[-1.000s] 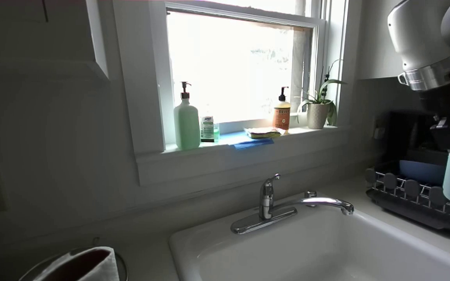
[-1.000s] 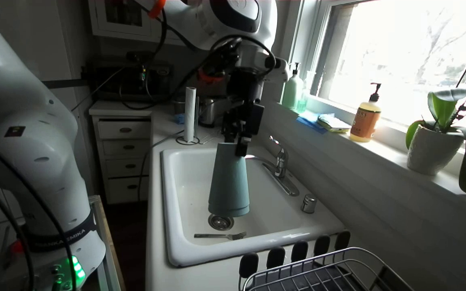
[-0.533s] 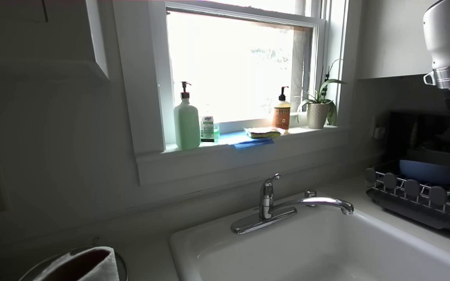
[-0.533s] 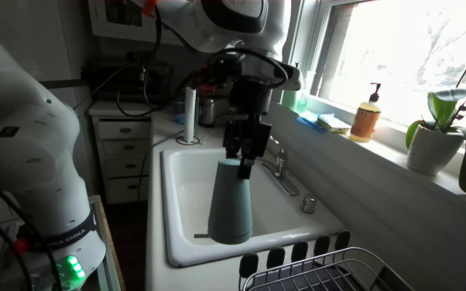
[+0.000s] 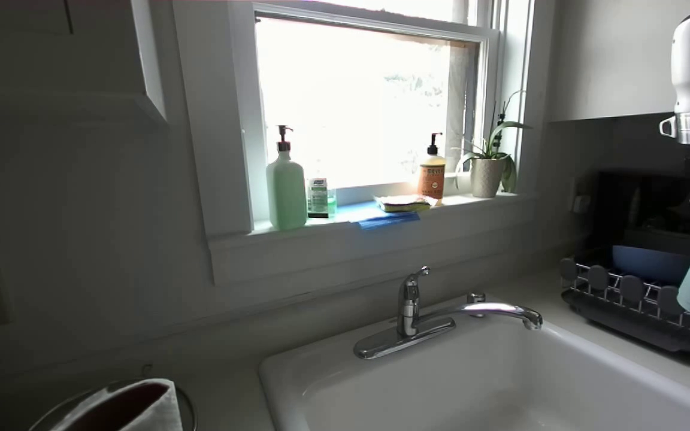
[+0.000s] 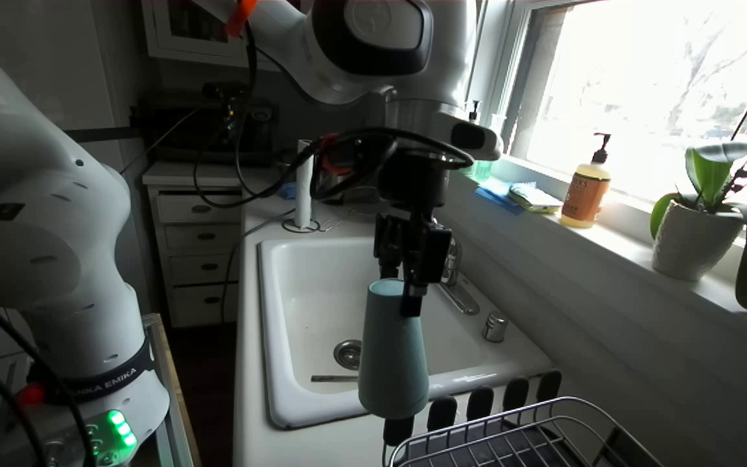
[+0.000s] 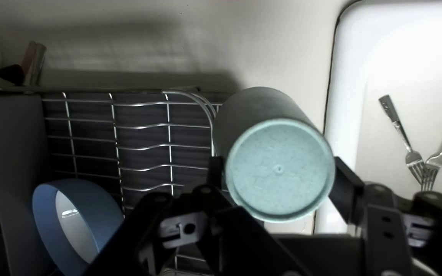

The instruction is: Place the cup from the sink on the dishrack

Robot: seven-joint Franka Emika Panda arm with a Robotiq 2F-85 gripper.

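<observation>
The white robot arm (image 6: 43, 220) fills the left of an exterior view and crosses its top. The sink (image 6: 315, 305) lies mid-frame there, the dishrack (image 6: 509, 447) at lower right. In the wrist view the black gripper (image 7: 280, 176) is clamped on the cup (image 7: 272, 153), 1 finger on each side. The cup hangs upside down, narrow end up, low at centre in an exterior view, hiding part of the sink's near rim; I can't tell if it touches the dishrack. A blue bowl (image 7: 94, 207) sits in the dishrack, lower left of the wrist view; 2 forks (image 7: 403, 138) lie in the sink at right.
</observation>
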